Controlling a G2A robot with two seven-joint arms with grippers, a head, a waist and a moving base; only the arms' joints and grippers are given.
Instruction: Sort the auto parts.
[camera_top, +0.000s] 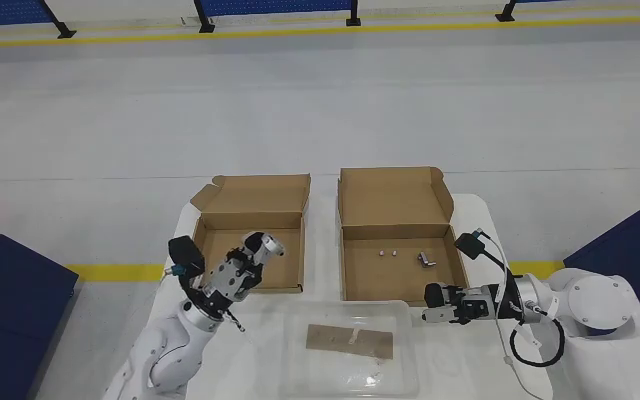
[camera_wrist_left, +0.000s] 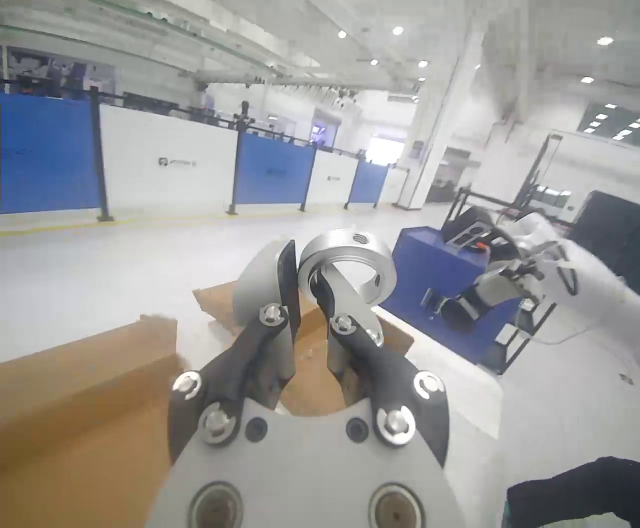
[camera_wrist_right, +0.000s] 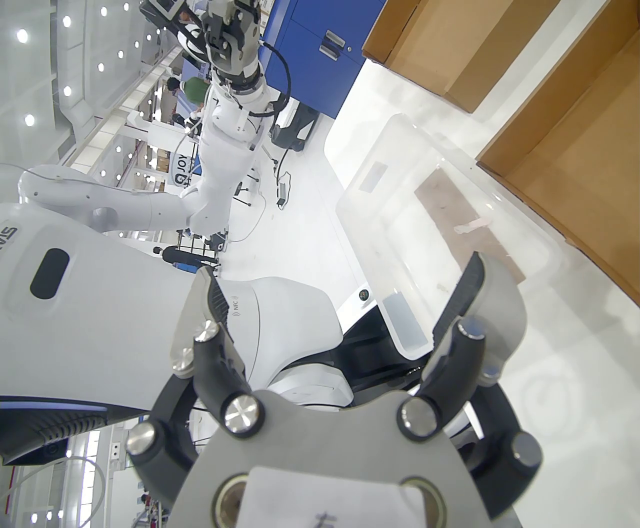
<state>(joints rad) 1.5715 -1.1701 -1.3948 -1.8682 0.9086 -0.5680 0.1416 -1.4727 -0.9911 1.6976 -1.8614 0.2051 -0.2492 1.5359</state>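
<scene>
A silver metal ring (camera_wrist_left: 350, 260) with a threaded hole in its rim is pinched in my left gripper (camera_wrist_left: 300, 272), one finger passing through its bore. In the top view that gripper (camera_top: 258, 246) hovers over the left cardboard box (camera_top: 215, 262). The right cardboard box (camera_top: 400, 280) holds a bent metal piece (camera_top: 427, 259) and two tiny parts (camera_top: 389, 253). My right gripper (camera_top: 428, 300) stands open beside the clear plastic bin (camera_top: 345, 306), near the right box's front edge, with nothing between its fingers (camera_wrist_right: 475, 285).
The clear bin (camera_wrist_right: 400, 165) lies at the table's front and holds a brown cardboard sheet (camera_top: 350, 340) with small pieces on it. Both boxes have their lids folded back. Bare white table (camera_top: 320, 250) runs between the two boxes.
</scene>
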